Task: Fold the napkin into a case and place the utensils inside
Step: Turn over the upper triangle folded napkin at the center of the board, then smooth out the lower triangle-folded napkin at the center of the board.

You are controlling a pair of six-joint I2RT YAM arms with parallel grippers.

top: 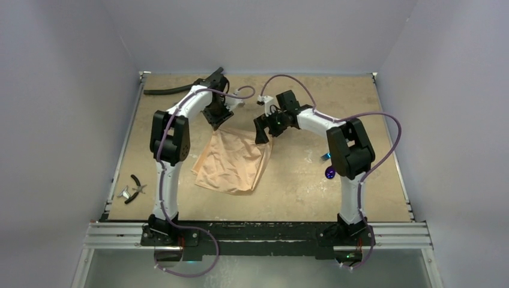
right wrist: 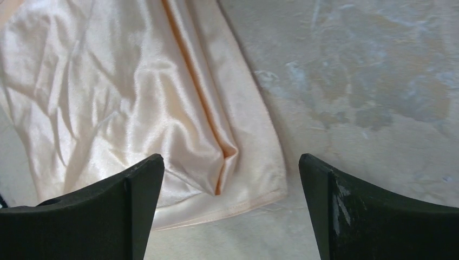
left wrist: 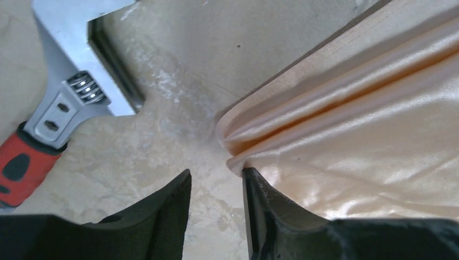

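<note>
The peach-orange napkin (top: 231, 161) lies rumpled and loosely spread on the table between the arms, not in a case shape. My left gripper (top: 217, 120) sits low at its far left corner. In the left wrist view the gripper (left wrist: 216, 172) is open with bare table between the fingers, and the right fingertip (left wrist: 254, 187) touches the napkin's bunched corner (left wrist: 346, 124). My right gripper (top: 262, 133) hovers over the far right corner. In the right wrist view it (right wrist: 230, 158) is wide open and empty above the napkin's hem (right wrist: 238, 200). The blue fork (top: 325, 157) and purple spoon (top: 330, 173) lie beside the right arm.
A red-handled wrench (left wrist: 65, 97) lies just beyond the left gripper. A curved black hose (top: 174, 90) lies at the table's far left. Dark pliers (top: 135, 188) lie near the left edge. Metal rails run along the table's sides and front.
</note>
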